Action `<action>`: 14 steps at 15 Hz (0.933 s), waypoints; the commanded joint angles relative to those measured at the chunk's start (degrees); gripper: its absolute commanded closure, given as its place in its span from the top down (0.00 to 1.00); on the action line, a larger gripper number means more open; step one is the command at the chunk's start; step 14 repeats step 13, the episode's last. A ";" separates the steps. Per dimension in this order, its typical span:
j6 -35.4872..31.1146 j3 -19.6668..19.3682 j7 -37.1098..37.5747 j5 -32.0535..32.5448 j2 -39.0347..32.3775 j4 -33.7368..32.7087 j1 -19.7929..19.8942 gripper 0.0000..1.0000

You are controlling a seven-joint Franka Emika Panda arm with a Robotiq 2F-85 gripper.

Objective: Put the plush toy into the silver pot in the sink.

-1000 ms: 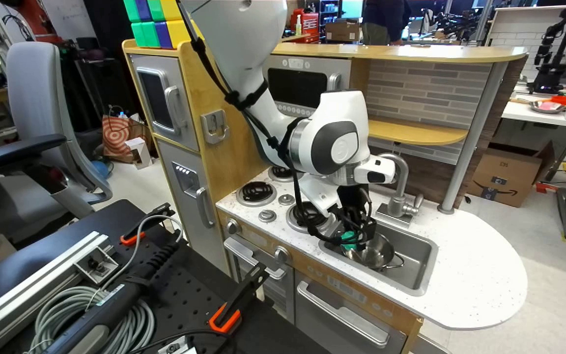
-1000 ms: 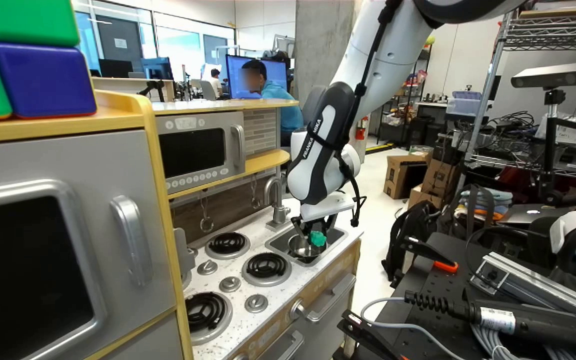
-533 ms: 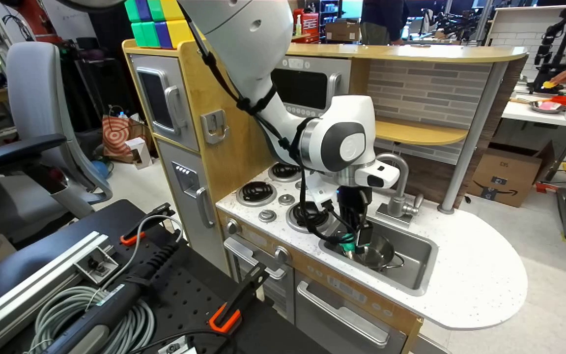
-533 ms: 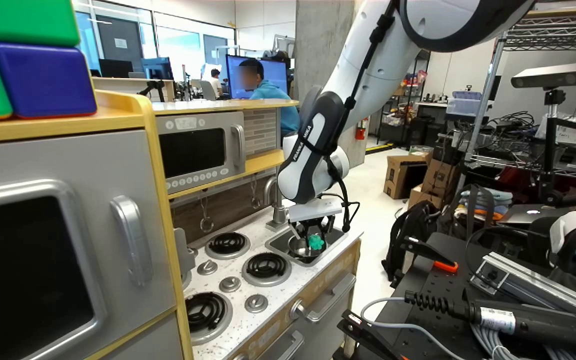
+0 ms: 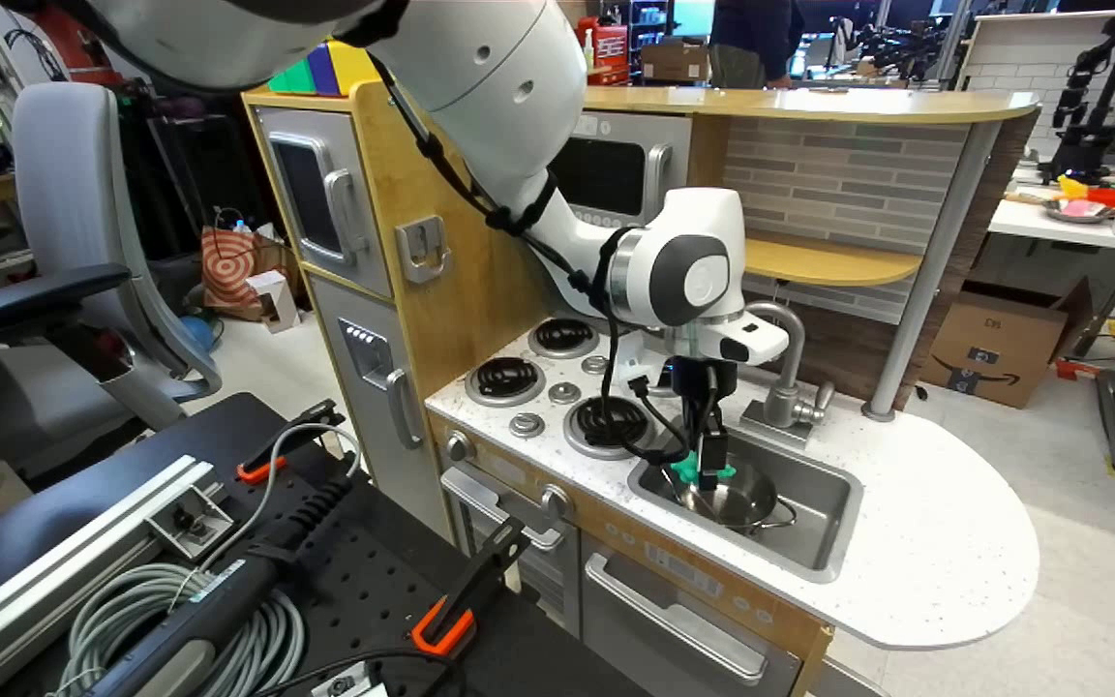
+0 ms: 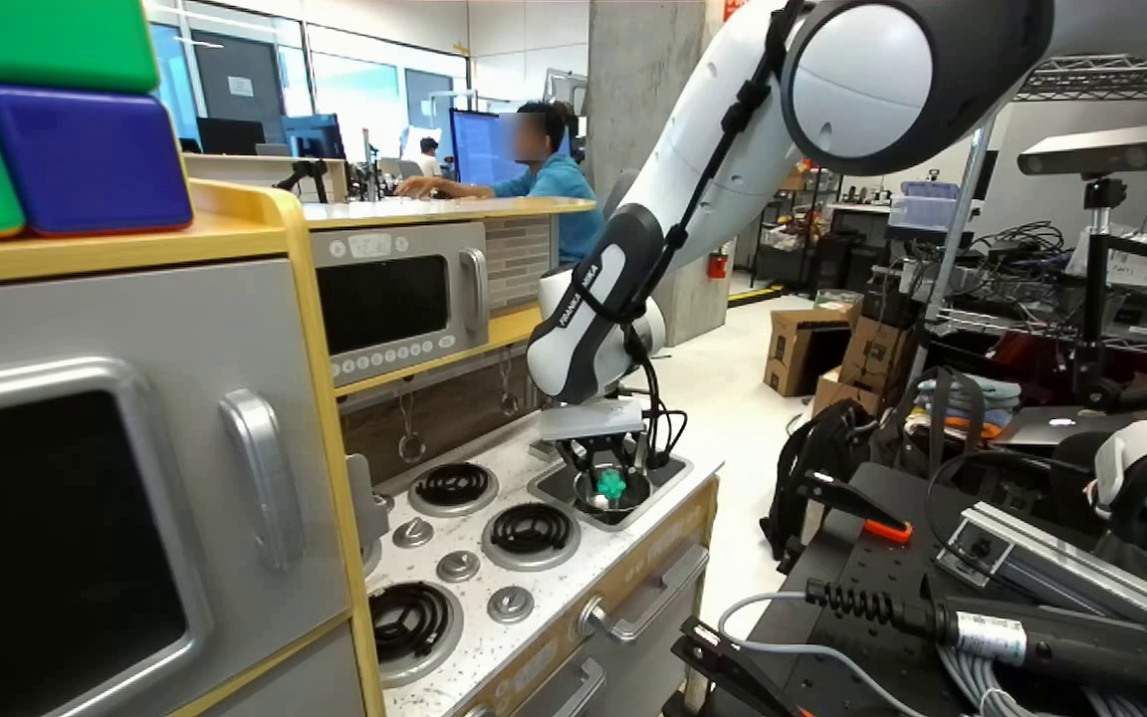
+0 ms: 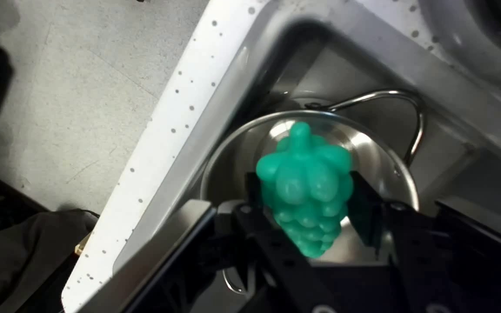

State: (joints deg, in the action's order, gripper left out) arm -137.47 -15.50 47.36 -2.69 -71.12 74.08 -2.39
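Note:
The plush toy (image 7: pixel 307 187) is bright green, bumpy like a bunch of grapes, and shows in both exterior views (image 5: pixel 686 469) (image 6: pixel 611 485). My gripper (image 7: pixel 305 190) is opening around it, one black finger against each side. The silver pot (image 7: pixel 383 167) lies under the toy in the wrist view, its loop handle at the upper right. In both exterior views the toy is at the mouth of the pot (image 5: pixel 749 492) (image 6: pixel 637 491); I cannot tell whether it touches the pot. The pot stands in the sink (image 5: pixel 824 532), toward the burner-side end.
The curved faucet (image 5: pixel 790 363) rises behind the sink, close to my wrist. Black burners (image 5: pixel 611 423) lie beside the sink on the speckled countertop (image 5: pixel 945 542). A wooden shelf (image 5: pixel 824 259) and a toy microwave (image 6: pixel 394 299) stand behind. Cables hang from my gripper.
My gripper has turned while holding the toy. In an exterior view the toy has shifted left and slightly down, more toward the pot's middle. The pot has not visibly moved.

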 commanded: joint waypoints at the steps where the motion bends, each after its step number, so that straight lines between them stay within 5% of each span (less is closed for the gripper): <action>1: 2.77 2.28 -0.55 -0.70 -1.36 -4.36 1.73 0.82; 4: -0.16 5.91 -8.20 -0.82 5.44 5.19 2.15 1.00; 10: -3.00 9.55 -27.16 -0.58 19.34 21.66 2.67 1.00; 11: 0.11 6.94 -21.37 -0.53 12.08 12.81 0.64 1.00; 14: 0.36 6.99 -22.02 -0.45 13.69 13.97 0.64 1.00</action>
